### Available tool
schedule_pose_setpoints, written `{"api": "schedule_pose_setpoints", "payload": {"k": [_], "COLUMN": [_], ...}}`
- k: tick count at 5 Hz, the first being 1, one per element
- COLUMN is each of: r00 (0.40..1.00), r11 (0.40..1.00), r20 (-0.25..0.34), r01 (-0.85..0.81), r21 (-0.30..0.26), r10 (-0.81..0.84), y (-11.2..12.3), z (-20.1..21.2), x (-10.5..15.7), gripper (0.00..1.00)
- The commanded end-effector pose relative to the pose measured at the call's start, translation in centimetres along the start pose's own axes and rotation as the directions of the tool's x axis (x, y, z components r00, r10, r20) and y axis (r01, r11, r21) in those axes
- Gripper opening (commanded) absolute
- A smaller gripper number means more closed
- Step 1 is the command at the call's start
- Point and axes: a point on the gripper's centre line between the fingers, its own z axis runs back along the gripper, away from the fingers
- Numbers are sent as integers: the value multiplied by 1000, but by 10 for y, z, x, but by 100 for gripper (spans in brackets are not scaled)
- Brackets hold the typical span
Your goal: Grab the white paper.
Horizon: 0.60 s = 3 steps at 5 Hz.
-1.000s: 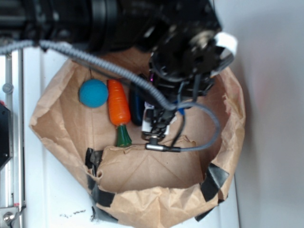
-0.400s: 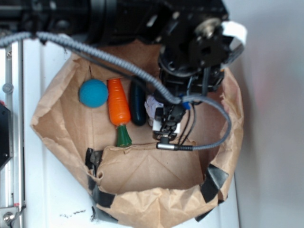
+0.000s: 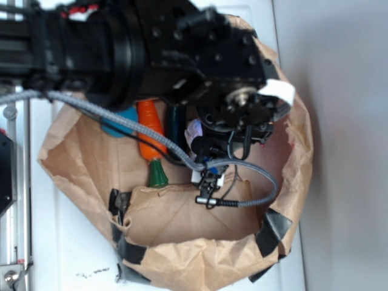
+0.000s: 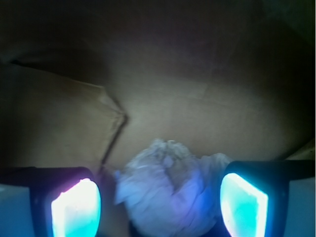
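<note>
Exterior view, top-down: the brown paper bag [image 3: 182, 242] is filling most of the frame, mouth open, w/ black tape patches along its lower rim. The black robot arm [image 3: 121, 48] is reaching in from the upper left and covering much of the bag's upper half. A grey cable [image 3: 121, 124] is looping from the left edge down to the frame centre. Left of centre, an orange toy carrot [image 3: 150, 130] w/ green top is lying lengthwise on the bag floor; a blue ball [image 3: 118, 124] is peeking out beside it (mostly hidden by arm and cable). A dark oblong object [image 3: 177, 124] is lying just right of the carrot.

Wrist view: the gripper [image 4: 160, 200] is standing w/ jaws apart, the two lit pads at lower left and lower right. The white paper [image 4: 170, 190] is sitting between them at bottom centre, on the bag floor; its right side looks v. near the right pad, a gap showing at the left.

Step in hand, as judged: the approach is ending, w/ the wad bracketed but not yet clamped. Next move is calling for closing the jaws on the wad, perhaps after a slight descent, then lifting clear of the bag wall.
</note>
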Motion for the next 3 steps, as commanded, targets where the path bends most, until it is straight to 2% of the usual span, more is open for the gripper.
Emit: {"api": "schedule_pose_setpoints", "payload": {"k": [1, 2, 3], "r00": [998, 999, 999], "r11": [996, 996, 998], "r20": [14, 32, 48], "r01": [60, 33, 10], "r21": [70, 85, 60], "r10": [-61, -36, -13], "y": [7, 8, 10], "z": [-6, -9, -1], "x": [-4, -3, 2], "gripper": [100, 0, 0]}}
